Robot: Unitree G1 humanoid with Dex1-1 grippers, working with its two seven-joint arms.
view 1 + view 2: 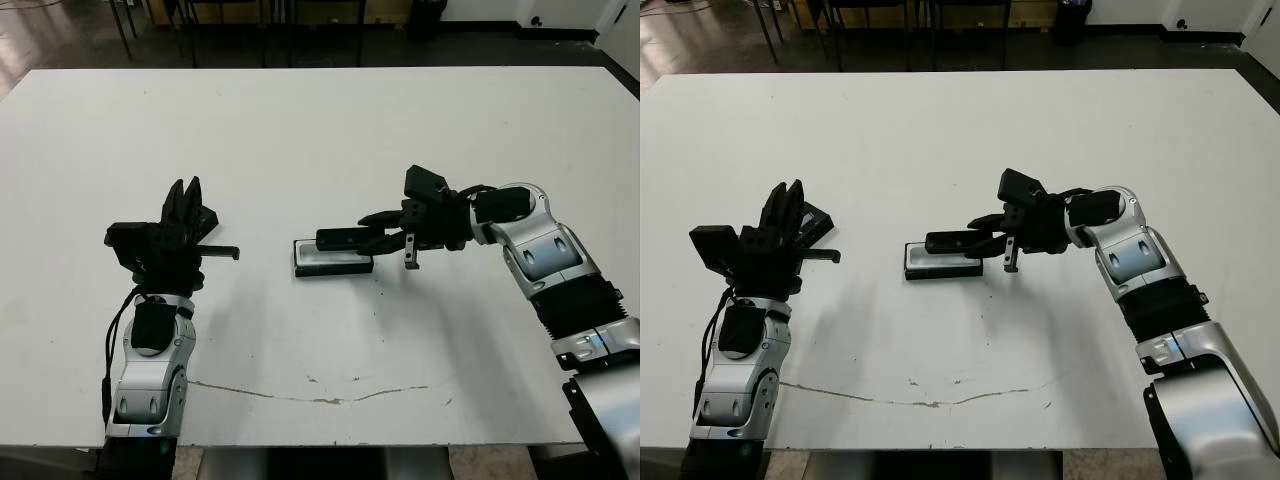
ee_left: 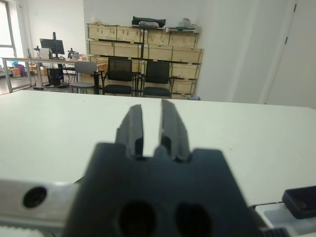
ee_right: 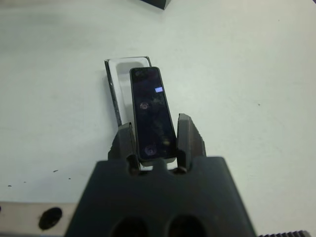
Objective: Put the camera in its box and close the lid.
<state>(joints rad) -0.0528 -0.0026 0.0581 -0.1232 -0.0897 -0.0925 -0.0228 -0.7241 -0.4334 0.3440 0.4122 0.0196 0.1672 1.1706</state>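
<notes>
Right gripper [image 3: 153, 143] clamped on the camera [image 3: 152, 111], fingers [image 3: 123, 140] pressing its two long sides near the end closest to the wrist. Held level and lengthwise, just above the box [image 1: 333, 257], as the head views suggest; contact with the white lining cannot be confirmed. Bluish patch visible on the camera's dark face in the right wrist view. Offset noted in the same view: white lining exposed along one long side and at the far end, so alignment judged not quite complete.

Left gripper [image 2: 152, 129] raised off the table [image 1: 300, 130], pointing away from the robot, holding nothing; fingers close together with a narrow gap between them. Positioned well apart from the box.

Lid [image 1: 816, 219] lying flat on the table just beyond the left gripper, partly hidden behind its fingers in the right eye view.

Status: camera picked up and brought over the box. Remaining, by estimate: correct the sideways offset, lower the camera into the lining, release, withdraw. Then fetch the lid, set it over the box and press it down. Lid not yet touched. Risk: camera edge catching on the box wall if lowered without correction.
</notes>
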